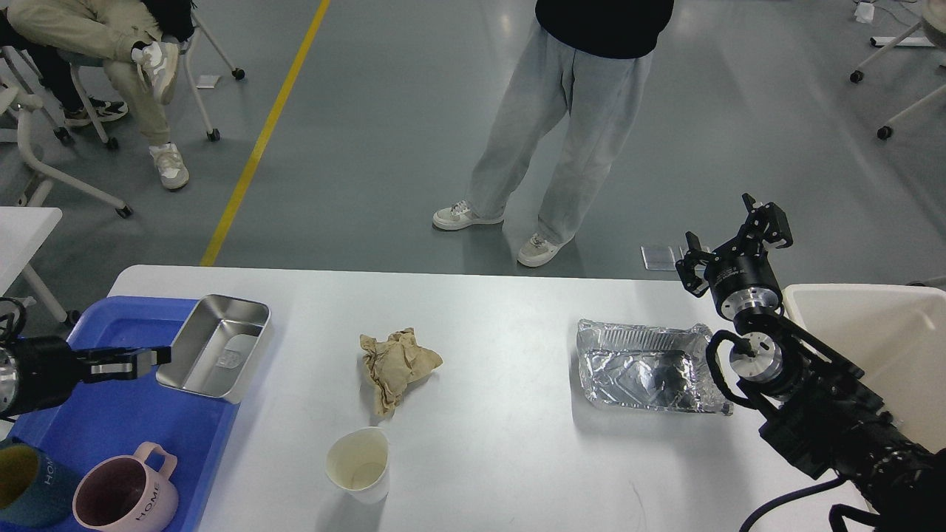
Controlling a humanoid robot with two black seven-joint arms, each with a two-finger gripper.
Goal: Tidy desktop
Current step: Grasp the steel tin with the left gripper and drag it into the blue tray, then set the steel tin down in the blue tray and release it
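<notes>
Blue tray cut off at left, behind left claw.

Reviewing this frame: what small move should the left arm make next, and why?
Probably keep the left tool closed and move it left, over the blue tray. Its fingers appear closed on the near rim of the steel container, which seems to hang tilted above the blue tray's right edge. The crumpled paper, paper cup and foil tray lie on the desktop.
</notes>
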